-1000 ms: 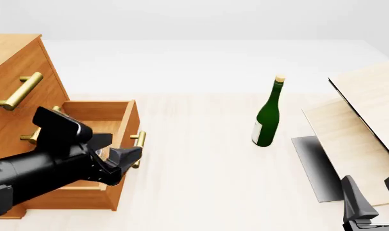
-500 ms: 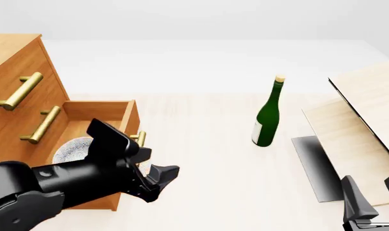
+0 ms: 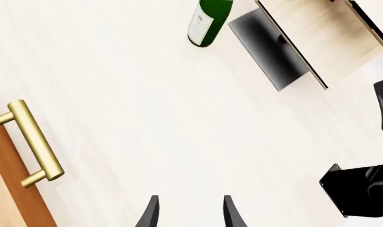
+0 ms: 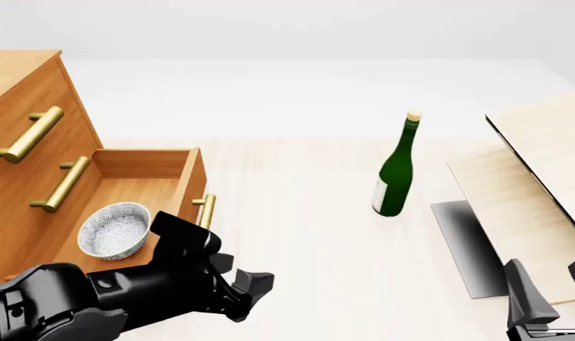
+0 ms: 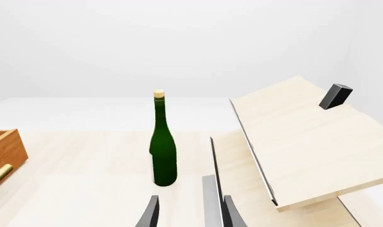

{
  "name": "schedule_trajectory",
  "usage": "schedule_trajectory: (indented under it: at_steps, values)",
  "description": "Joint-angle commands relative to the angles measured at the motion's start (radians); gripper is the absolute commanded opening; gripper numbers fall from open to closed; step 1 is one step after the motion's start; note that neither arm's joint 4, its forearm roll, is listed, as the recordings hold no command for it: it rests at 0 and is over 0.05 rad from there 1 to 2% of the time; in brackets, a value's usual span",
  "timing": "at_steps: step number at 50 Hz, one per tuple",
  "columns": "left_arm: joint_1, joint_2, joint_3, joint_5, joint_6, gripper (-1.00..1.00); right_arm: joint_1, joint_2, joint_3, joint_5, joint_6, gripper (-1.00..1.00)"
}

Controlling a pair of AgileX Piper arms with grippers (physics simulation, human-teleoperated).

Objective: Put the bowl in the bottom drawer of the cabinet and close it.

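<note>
Cabinet [image 4: 22,135] at the table's near-left, orange-brown, with three brass-handled drawers; the bottom drawer [image 4: 173,186] stands pulled out toward the green bottle [image 4: 395,170]. The bowl [image 4: 116,229], white with grey speckles, sits upright inside the bottom drawer, toward its cabinet side and clear of the cabinet's upper two drawers. Only the front view shows the bowl and the drawer's interior. The left wrist view shows instead the outer face of the drawer front with its brass handle [image 3: 33,143], the bare table beyond it, the lower part of the bottle, and the pale boards [image 3: 324,35] with a dark plate beneath them. The right wrist view shows the bottle full height, cork included, a corner of the drawer at one edge, and the tilted pale boards carrying a small dark block [image 5: 336,96], which the front view does not reveal.

Left gripper [image 4: 249,295]: the arm lies low in front of the cabinet, outside the drawer and just past its handle, pointing toward the bottle's side of the table; its fingers are apart and hold nothing. Right gripper [image 4: 553,288]: parked at the near edge, on the far side of the bottle from the cabinet, beside the boards, fingers upright, spread and empty.
</note>
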Motion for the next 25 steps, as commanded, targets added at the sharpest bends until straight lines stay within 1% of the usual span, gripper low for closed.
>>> schedule_trajectory:
  at_steps: [1, 6, 9, 12, 18, 19, 22, 23, 25]
  values:
    - [0.024, 0.079, 0.091, -0.093, -0.091, 1.0, 0.0, 0.0, 0.0, 0.0, 0.0, 1.0]
    - [0.046, 0.095, 0.121, -0.118, -0.115, 1.0, 0.0, 0.0, 0.0, 0.0, 0.0, 1.0]
    - [0.061, 0.114, 0.154, -0.155, -0.155, 1.0, 0.0, 0.0, 0.0, 0.0, 0.0, 1.0]
    - [0.09, 0.139, 0.187, -0.193, -0.18, 1.0, 0.0, 0.0, 0.0, 0.0, 0.0, 1.0]
    - [0.158, 0.146, 0.217, -0.213, -0.178, 1.0, 0.0, 0.0, 0.0, 0.0, 0.0, 1.0]
    - [0.18, 0.148, 0.225, -0.218, -0.179, 1.0, 0.0, 0.0, 0.0, 0.0, 0.0, 1.0]
    - [0.199, 0.159, 0.234, -0.23, -0.183, 1.0, 0.0, 0.0, 0.0, 0.0, 0.0, 1.0]
    - [0.227, 0.164, 0.243, -0.236, -0.181, 1.0, 0.0, 0.0, 0.0, 0.0, 0.0, 1.0]
    - [0.23, 0.166, 0.246, -0.242, -0.182, 1.0, 0.0, 0.0, 0.0, 0.0, 0.0, 1.0]
